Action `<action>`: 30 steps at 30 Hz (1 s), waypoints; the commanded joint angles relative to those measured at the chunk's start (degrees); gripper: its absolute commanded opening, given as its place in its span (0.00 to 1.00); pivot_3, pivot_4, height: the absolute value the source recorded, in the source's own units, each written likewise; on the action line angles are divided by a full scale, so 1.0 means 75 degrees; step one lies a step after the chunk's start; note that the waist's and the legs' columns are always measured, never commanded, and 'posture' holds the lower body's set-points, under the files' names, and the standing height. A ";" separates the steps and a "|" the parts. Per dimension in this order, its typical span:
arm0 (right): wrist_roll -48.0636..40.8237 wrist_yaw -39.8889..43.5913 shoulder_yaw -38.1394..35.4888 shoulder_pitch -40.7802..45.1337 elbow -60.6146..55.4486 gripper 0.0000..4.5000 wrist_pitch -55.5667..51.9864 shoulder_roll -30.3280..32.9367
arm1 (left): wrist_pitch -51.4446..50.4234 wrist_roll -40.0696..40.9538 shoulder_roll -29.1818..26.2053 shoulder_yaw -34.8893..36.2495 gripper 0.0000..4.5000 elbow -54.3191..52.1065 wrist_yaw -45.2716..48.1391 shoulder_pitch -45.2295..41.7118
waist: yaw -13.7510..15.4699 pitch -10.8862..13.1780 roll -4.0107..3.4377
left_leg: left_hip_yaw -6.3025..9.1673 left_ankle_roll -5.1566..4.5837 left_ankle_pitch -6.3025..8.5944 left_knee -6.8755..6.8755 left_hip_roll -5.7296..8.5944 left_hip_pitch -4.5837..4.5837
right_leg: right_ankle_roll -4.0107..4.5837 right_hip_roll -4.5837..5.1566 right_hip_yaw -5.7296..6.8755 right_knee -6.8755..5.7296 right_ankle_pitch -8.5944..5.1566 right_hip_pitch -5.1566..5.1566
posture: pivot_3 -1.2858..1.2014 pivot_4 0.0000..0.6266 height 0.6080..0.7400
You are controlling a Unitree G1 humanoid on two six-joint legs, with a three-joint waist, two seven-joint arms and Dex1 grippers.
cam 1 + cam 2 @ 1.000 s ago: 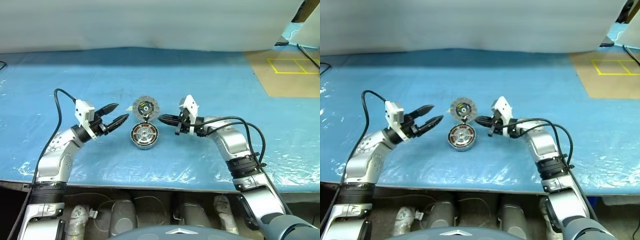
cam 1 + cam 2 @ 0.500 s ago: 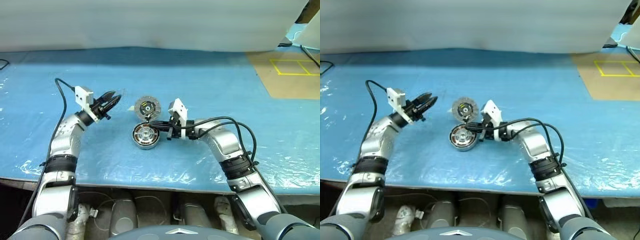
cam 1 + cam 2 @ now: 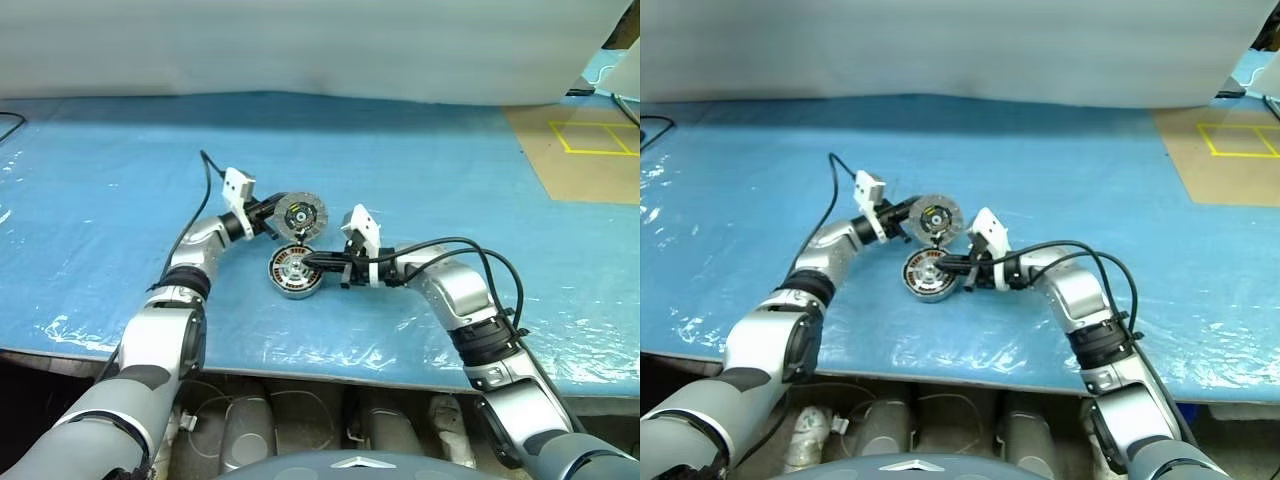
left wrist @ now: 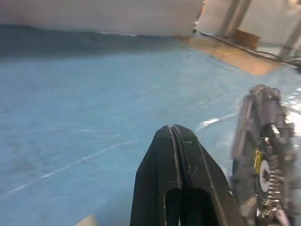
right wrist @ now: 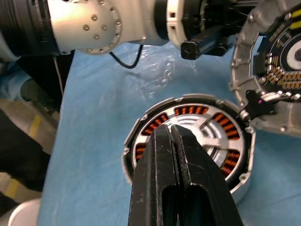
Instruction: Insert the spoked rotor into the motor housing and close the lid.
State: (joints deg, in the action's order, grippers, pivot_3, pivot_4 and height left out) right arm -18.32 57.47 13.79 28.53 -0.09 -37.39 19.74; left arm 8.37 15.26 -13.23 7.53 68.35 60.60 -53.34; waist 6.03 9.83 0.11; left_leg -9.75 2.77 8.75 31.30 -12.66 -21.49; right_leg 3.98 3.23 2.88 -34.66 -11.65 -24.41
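The motor housing (image 3: 293,271) lies flat on the blue table, copper windings ringing a silver centre (image 5: 197,136). The lid (image 3: 301,215), a grey ribbed disc, stands tilted on edge just behind it, its rim meeting the housing's far rim. My left gripper (image 3: 272,217) is shut and empty, its tips at the lid's left rim; I cannot tell whether they touch. In the left wrist view the lid (image 4: 263,160) is edge-on beside the shut fingers (image 4: 162,155). My right gripper (image 3: 304,262) is shut and empty, its tips (image 5: 171,129) over the housing's right side. The spoked rotor sits in the housing.
Blue plastic sheeting (image 3: 150,160) covers the table, with a pale curtain along the back. A tan surface with yellow tape (image 3: 590,130) lies at the far right. Cables loop off both forearms. The table's front edge runs close below the arms.
My left gripper has shut and swung right, from well left of the parts to the lid's rim. My right gripper has slid left, from beside the lid to over the housing.
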 commanded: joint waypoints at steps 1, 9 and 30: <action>-0.0545 0.0353 -0.0113 -0.0104 -0.1042 0.00 -0.0572 0.0507 | 0.0008 -0.0369 -0.0056 -0.0150 0.01 0.0311 0.0320 -0.0384 | 0.0006 0.0001 0.0001 | 0.0002 0.0000 0.0000 0.0000 0.0000 0.0000 | 0.0000 0.0000 0.0003 0.0000 0.0000 0.0000 | 0.52 0.24 1.00; -0.0997 0.0298 -0.0686 -0.1034 -0.2203 0.00 -0.1111 0.1828 | 0.0046 -0.0828 -0.0067 -0.0266 0.01 0.0521 0.1229 -0.0852 | 0.0228 0.0004 0.0006 | 0.0011 -0.0001 0.0000 0.0001 0.0011 0.0001 | -0.0009 0.0008 0.0006 0.0004 0.0000 0.0006 | 0.52 0.24 1.00; -0.0955 -0.0728 -0.0991 -0.1828 -0.2375 0.00 -0.0803 0.2007 | 0.2710 -0.0651 -0.0611 -0.3530 0.01 -0.1679 0.4254 0.0530 | 0.0363 0.0004 0.0006 | 0.0014 -0.0012 0.0007 -0.0005 0.0021 0.0002 | -0.0015 0.0024 0.0013 0.0005 -0.0002 0.0007 | 0.52 0.24 1.00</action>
State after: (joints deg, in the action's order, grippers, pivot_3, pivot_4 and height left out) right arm -24.71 52.10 7.68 14.59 -16.73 -44.58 34.43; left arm 26.93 9.61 -16.96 -15.62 57.06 92.15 -50.43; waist 8.76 9.85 0.16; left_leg -9.64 2.68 8.80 31.27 -12.48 -21.44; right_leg 3.86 3.43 2.97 -34.64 -11.67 -24.32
